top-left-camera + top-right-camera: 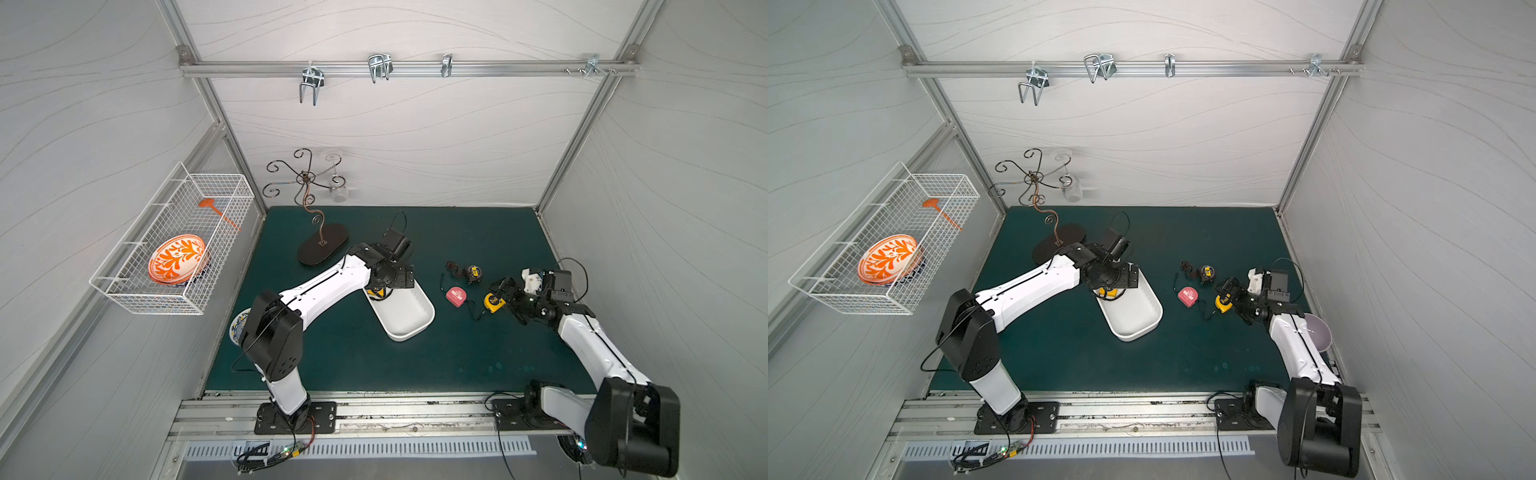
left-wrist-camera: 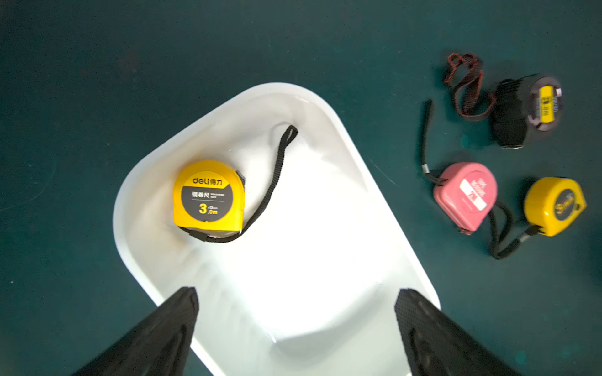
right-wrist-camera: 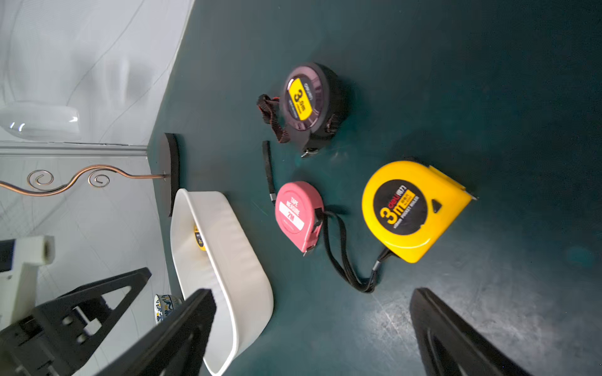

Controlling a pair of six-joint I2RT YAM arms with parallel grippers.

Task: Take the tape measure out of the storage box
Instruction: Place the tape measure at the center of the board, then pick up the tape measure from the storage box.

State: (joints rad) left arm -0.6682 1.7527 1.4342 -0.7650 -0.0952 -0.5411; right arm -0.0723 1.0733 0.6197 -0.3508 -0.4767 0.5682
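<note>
My left gripper [image 2: 296,293] hovers over the storage box [image 2: 309,234] with its jaws wide apart and nothing between them. My right gripper [image 3: 314,293] is also spread and empty, over bare mat.

The tape measure [image 2: 208,195] is the yellow one lying flat, label up, at the box's far end. It is near the end wall and, as far as I can tell, not touching it. Its strap [image 2: 277,172] trails across the box floor.

Step in hand, my judgement: reach and grasp.
- Shift forward until the case sits centred between the fingers.
- Turn the wrist so neither finger has to squeeze in by the wall.
- Descend straight and close across the narrow edges, keeping off the strap.
- Lift vertically past the rim; the light box may ride up.

Room: beside the box, toward the right arm, lie 3 others: the pink tape measure [image 2: 465,195], the loose yellow tape measure [image 2: 553,205] and the black tape measure [image 2: 527,110]. The open mat [image 1: 374,361] in front of the box looks the safest set-down. Farther back, the stand base [image 1: 322,249] sits close to my left forearm.
</note>
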